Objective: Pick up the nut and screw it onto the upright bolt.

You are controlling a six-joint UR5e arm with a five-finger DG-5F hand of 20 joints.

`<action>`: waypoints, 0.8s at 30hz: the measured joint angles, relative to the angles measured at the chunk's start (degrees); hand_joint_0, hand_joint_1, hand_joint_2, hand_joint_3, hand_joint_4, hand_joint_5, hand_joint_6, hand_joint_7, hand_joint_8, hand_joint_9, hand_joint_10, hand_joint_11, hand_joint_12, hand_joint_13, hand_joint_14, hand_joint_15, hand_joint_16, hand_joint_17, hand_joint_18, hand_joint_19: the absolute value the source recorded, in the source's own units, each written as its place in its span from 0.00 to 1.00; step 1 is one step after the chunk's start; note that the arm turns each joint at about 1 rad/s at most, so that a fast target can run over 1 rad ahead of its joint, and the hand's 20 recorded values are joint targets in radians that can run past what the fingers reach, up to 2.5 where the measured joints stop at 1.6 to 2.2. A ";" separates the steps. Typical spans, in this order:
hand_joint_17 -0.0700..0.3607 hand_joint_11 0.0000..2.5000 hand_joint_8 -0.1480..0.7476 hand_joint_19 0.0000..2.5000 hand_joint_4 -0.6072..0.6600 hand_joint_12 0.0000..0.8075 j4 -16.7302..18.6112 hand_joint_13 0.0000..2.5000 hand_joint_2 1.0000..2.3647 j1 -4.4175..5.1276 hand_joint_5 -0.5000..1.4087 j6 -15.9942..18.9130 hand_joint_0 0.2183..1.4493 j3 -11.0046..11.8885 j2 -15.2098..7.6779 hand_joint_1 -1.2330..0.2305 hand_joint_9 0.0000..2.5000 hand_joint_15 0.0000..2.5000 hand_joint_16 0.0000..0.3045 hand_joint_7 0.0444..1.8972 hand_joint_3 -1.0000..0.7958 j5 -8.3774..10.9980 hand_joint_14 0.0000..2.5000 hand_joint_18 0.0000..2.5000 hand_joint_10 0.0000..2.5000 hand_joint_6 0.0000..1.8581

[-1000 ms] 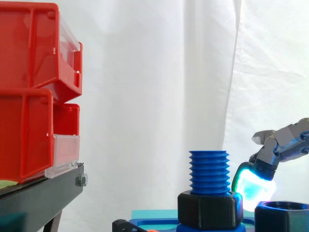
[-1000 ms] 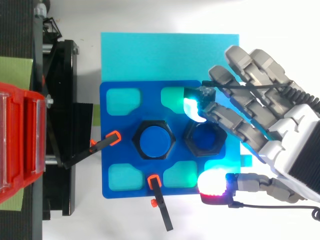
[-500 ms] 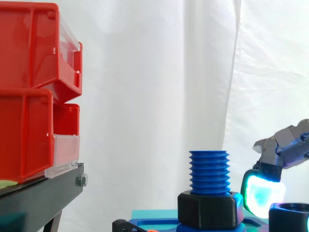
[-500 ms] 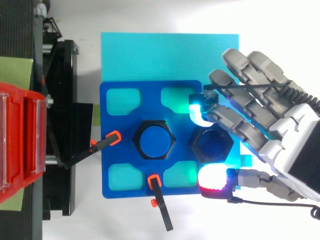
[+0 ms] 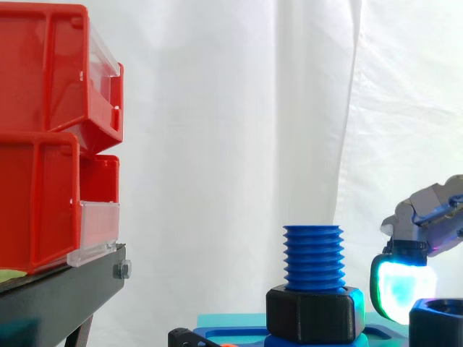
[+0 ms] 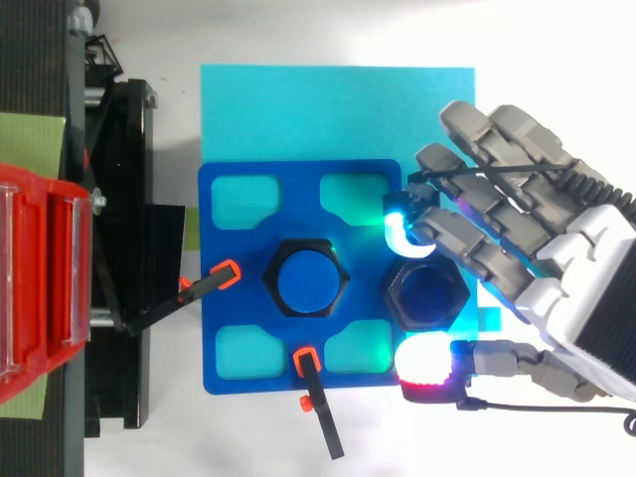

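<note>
The blue upright bolt [image 5: 313,256] stands in a black hex base [image 6: 303,277] at the middle of the blue plate [image 6: 234,298]. The loose black nut [image 6: 425,295] sits to the bolt's right, partly past the plate's right edge, and shows at the lower right corner of the side view [image 5: 438,323]. My hand [image 6: 556,288] comes in from the right with its fingers curled round the nut. One glowing cyan fingertip [image 6: 397,231] presses the nut's far edge. The red-white thumb pad [image 6: 425,363] sits at its near edge. The same cyan pad [image 5: 401,289] glows just behind the nut.
Red bins [image 5: 51,137] sit on a black stand [image 5: 65,289] at the left. Two black clamps with orange tips [image 6: 214,280] [image 6: 313,383] hold the plate on a cyan mat [image 6: 338,109]. The white curtain hangs behind.
The nut has slid right and slightly toward the thumb, away from the bolt. The cyan fingertip followed it and narrowed the gap to the thumb pad.
</note>
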 measured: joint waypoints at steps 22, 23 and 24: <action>0.40 0.00 0.50 0.00 0.72 0.46 -12.01 0.14 0.00 -1.05 0.18 10.17 0.26 3.98 4.85 0.43 0.17 0.00 0.15 0.64 0.28 -4.66 0.00 0.10 0.00 0.27; 0.40 0.00 0.50 0.00 0.72 0.46 -12.29 0.14 0.00 -1.35 0.18 9.93 0.26 4.47 5.12 0.43 0.17 0.00 0.15 0.65 0.28 -5.35 0.00 0.10 0.00 0.27; 0.41 0.00 0.50 0.00 0.71 0.46 -12.56 0.14 0.00 -1.59 0.18 9.72 0.26 4.90 5.26 0.43 0.17 0.00 0.15 0.64 0.28 -5.91 0.00 0.10 0.00 0.27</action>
